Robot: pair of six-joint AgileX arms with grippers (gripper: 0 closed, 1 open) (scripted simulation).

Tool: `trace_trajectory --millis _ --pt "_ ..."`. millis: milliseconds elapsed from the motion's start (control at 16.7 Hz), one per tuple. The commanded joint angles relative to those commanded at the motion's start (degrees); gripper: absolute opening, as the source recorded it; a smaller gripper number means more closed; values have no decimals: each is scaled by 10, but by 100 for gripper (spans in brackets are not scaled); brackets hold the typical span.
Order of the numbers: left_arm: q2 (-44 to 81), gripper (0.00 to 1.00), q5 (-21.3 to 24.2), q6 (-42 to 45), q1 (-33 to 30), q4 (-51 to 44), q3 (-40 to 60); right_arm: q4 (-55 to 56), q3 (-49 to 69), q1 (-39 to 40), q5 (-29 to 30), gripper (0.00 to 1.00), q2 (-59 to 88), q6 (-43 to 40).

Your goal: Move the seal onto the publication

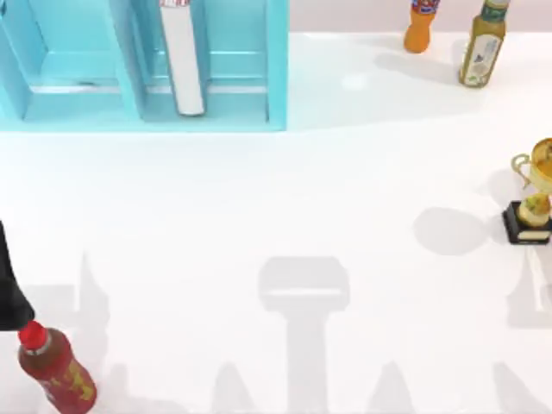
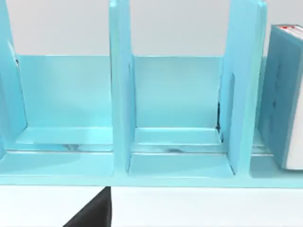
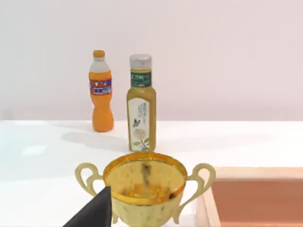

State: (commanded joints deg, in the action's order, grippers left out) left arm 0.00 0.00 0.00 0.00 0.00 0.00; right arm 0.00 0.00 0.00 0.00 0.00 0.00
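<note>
A light blue shelf (image 1: 276, 69) (image 2: 120, 94) stands along the far edge of the worktop (image 1: 285, 190), toward the far left corner. The book (image 1: 181, 60) (image 2: 284, 94) stands on end inside the shelf's right-hand compartment, white page edges up and teal cover to the side. A dark part of the left arm (image 1: 9, 285) shows at the worktop's left edge, just beside a red-capped bottle (image 1: 53, 366) in the near left corner. A dark sliver of the left tool (image 2: 92, 213) faces the shelf, and I cannot tell whether it is spread or pressed together. The right tool (image 3: 92, 213) hangs just in front of a gold trophy (image 1: 535, 194) (image 3: 144, 191) at the right edge, and its state cannot be told either. An orange bottle (image 1: 420, 26) (image 3: 101, 92) and a yellow-green bottle (image 1: 481, 47) (image 3: 141, 104) stand near each other by the far right corner.
</note>
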Motion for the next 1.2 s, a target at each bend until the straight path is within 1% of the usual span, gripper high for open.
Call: trace_trajectory --millis 180,300,420,540,780,1020,1200 --pt "6 100 -3 -1 -2 5 5 0 0 0 0 100 0 0" --pt "34 100 -18 -6 -11 33 29 0 0 0 0 100 0 0" --pt "87 100 -41 -13 -26 84 70 0 0 0 0 100 0 0" --pt "164 100 -70 -21 -46 157 120 0 0 0 0 100 0 0" --pt "386 100 -132 -32 -95 340 231 0 0 0 0 100 0 0" --pt "687 100 -181 -31 -149 533 332 0 0 0 0 100 0 0" --pt "906 100 -205 -22 -187 659 390 0 0 0 0 100 0 0"
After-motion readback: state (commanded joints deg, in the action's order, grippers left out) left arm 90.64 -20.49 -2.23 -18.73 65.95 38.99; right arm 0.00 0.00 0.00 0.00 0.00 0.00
